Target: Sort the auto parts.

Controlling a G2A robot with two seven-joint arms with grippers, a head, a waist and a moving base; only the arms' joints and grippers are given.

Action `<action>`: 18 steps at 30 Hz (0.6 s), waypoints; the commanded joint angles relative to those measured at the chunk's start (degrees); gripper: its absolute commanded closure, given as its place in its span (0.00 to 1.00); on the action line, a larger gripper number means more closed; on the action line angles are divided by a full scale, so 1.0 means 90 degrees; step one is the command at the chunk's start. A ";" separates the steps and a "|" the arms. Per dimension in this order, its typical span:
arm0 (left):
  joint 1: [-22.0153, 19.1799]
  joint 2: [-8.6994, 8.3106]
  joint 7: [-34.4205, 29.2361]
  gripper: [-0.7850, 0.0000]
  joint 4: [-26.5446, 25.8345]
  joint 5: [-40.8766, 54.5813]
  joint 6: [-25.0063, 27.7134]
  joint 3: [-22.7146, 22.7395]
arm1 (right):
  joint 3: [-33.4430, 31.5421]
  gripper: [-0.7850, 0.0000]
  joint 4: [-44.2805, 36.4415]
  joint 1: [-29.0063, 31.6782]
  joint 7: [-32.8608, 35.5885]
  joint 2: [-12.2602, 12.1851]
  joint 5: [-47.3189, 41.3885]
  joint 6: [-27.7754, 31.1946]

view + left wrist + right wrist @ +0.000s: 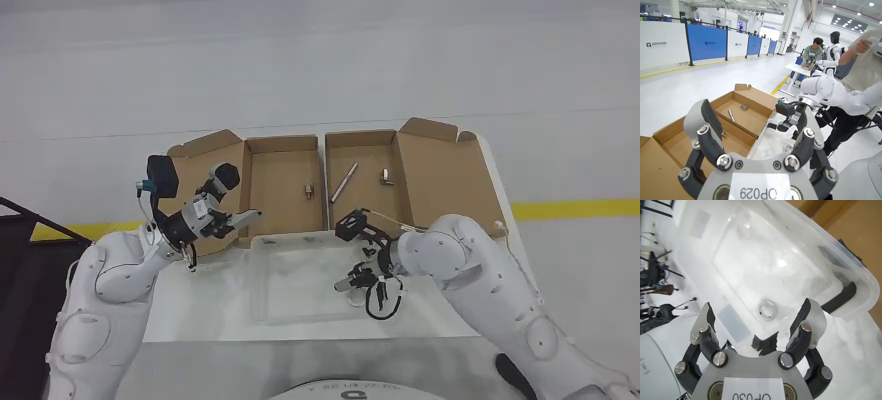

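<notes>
rod [343,182]: long axis near-to-far (far end rightward) | right gripper [757,305] spread, empty, over ring [767,310] | left gripper [243,216] spread, empty

Spread jaws hover above the clear bin's [853,262] white ring [767,310].

Brown cardboard boxes [275,205]; translucent white bin [300,290]; silver rod [343,182].

Two cardboard boxes [280,210] [370,205], one clear bin [290,285], one metal rod [343,182], one small block [385,177], one bolt [309,190], one ring [767,310].
</notes>
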State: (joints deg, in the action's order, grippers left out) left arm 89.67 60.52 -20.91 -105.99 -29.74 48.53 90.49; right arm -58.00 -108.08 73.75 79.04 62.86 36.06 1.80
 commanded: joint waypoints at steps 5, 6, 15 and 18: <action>0.0000 0.0000 0.0000 0.00 0.0000 0.0000 0.0000 0.0000 | 0.0245 0.39 -0.0169 -0.0084 0.0457 -0.0035 0.0635 -0.0147; 0.0000 0.0000 0.0000 0.00 0.0000 0.0000 0.0000 0.0000 | 0.0301 0.41 -0.0176 -0.0102 0.0504 -0.0034 0.0715 -0.0184; 0.0000 0.0000 0.0000 0.00 0.0000 0.0000 0.0000 0.0000 | 0.0815 0.54 0.0118 -0.0455 0.0637 0.0047 0.1149 -0.0455; 0.0000 0.0000 0.0000 0.00 0.0000 0.0000 0.0000 0.0000 | 0.0916 0.54 0.0189 -0.0568 0.0658 0.0072 0.1135 -0.0461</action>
State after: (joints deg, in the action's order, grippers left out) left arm 89.67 60.52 -20.92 -105.99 -29.74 48.53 90.49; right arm -50.06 -106.55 68.99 84.90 63.45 46.29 -2.37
